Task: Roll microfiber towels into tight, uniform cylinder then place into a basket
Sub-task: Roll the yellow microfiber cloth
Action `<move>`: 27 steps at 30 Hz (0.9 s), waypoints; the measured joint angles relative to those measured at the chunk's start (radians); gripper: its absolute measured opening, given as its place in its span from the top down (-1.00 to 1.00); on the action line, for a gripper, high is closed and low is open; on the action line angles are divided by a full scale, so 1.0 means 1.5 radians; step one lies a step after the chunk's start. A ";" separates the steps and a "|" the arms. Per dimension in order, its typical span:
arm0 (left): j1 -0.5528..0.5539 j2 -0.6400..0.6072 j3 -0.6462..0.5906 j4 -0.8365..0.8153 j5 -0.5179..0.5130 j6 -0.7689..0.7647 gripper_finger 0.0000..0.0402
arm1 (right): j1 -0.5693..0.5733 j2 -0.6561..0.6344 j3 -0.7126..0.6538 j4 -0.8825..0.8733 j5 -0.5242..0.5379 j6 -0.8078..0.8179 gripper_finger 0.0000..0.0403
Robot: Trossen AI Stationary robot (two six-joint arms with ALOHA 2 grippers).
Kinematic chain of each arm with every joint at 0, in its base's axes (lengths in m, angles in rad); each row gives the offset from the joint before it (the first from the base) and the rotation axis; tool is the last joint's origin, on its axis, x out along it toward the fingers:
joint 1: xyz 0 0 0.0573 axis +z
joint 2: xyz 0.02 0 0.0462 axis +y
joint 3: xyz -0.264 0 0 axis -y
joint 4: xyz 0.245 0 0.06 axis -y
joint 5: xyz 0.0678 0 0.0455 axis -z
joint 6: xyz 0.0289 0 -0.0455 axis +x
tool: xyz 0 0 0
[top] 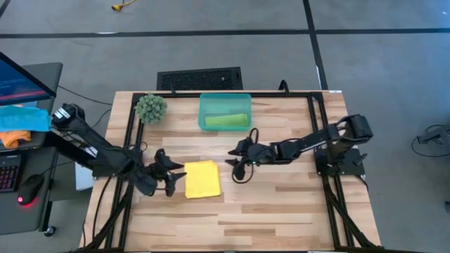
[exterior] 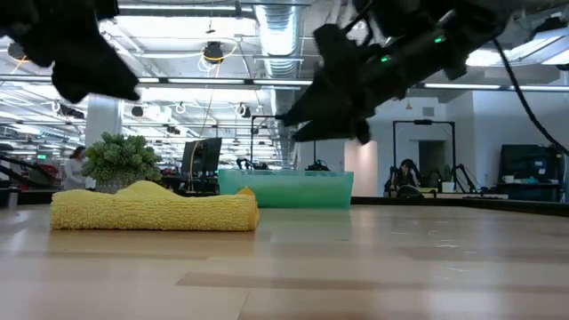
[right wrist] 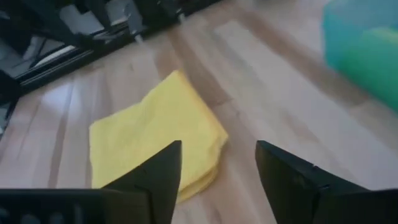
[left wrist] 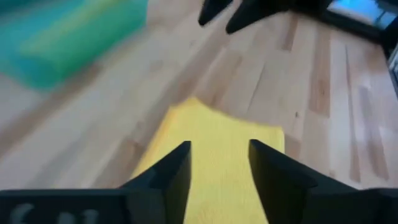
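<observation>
From above, the yellow towel [top: 202, 179] lies folded flat on the wooden desk [top: 281, 204], near the middle, with the left claw [top: 171, 177] just to its left and the right claw [top: 238, 161] a little beyond its far right corner. The basket [top: 225, 111] sits at the far edge of the desk, and only this overhead view shows plainly that a rolled green towel [top: 226, 121] already lies inside it. A spiky plant ball [top: 150, 107] stands to the basket's left.

The low view adds what the top view cannot: the yellow towel [exterior: 154, 210] is a thick, lumpy stack of layers rather than a cylinder, and both arms hang clear above the desk, touching nothing. The basket [exterior: 286, 188] shows behind the towel.

The left wrist view shows the left claw [left wrist: 219, 167] open, its fingers spread over the yellow towel [left wrist: 217, 149]. The right wrist view shows the right claw [right wrist: 217, 165] open too, and the towel's [right wrist: 155, 140] doubled edge, its layers slightly offset at one corner.
</observation>
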 joint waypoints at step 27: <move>0.118 0.109 -0.128 0.163 0.105 -0.166 0.03 | -0.052 0.139 0.079 0.016 -0.088 0.094 -0.21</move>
